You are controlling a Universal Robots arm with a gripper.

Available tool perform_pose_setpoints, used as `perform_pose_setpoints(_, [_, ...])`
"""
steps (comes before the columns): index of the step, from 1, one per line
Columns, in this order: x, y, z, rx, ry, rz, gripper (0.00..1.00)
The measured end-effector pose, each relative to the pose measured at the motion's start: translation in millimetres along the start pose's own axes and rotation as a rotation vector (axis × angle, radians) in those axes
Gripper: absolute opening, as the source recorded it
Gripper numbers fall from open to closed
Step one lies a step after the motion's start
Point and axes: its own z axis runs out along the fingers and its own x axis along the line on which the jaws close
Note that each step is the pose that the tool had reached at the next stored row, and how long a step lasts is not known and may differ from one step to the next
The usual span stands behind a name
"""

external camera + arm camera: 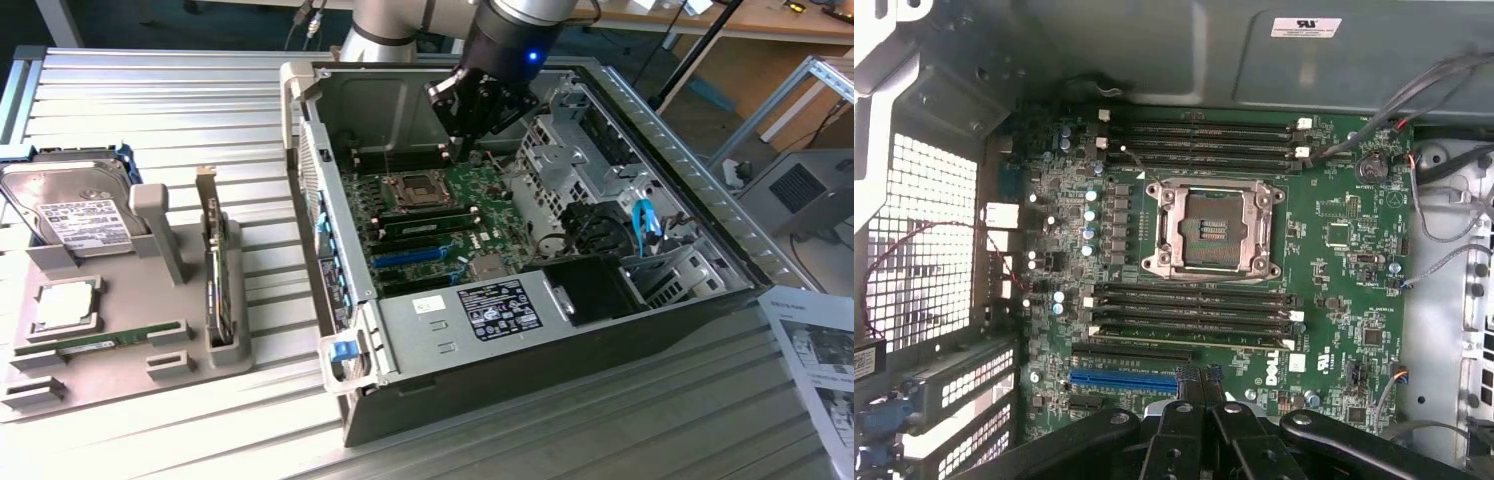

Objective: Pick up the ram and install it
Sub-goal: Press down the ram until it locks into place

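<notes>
Exterior view, left to right: grey tray point(134, 375) holding a hard drive point(74, 215), a square processor chip point(60, 305) and a spare green memory stick point(100, 343) standing on its long edge. Then the open computer case point(441, 350).

On the motherboard point(467, 190), the ram point(430, 215) appears to stand in a slot just beside the empty CPU socket point(1212, 232). In the wrist view its green edge point(1194, 328) runs along one slot of the bank nearest the fingers.

Gripper point(470, 115) hangs inside the case above the board, fingers pressed together, nothing between them. Their tips point(1204, 385) hang well above the ram - no contact.

Risks, as judged:
- Stick only half seated, if the end latches have not snapped; cannot tell from here.
- A push off-centre could tilt the stick or flex the board.
- Loose cables point(1444, 90) at the case's far side could snag the arm.
</notes>
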Motion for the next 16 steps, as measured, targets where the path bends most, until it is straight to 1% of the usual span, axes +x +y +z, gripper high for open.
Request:
perform_pose_setpoints(5, [0.0,0.0,0.0,0.0,0.0,0.0,0.11])
perform_pose_setpoints(6, [0.0,0.0,0.1,-0.0001,-0.001,0.0,0.11])
perform_pose_setpoints(9, [0.2,0.0,0.1,-0.0001,-0.0096,0.0,0.11])
perform_pose_setpoints(12, [0.5,0.0,0.0,-0.0006,-0.0209,-0.001,0.11])
perform_pose_setpoints(14, [0.8,0.0,0.0,-0.0017,-0.0315,-0.001,0.11])
perform_pose_setpoints(16, [1.3,0.1,0.0,-0.0034,-0.0451,-0.002,0.11])
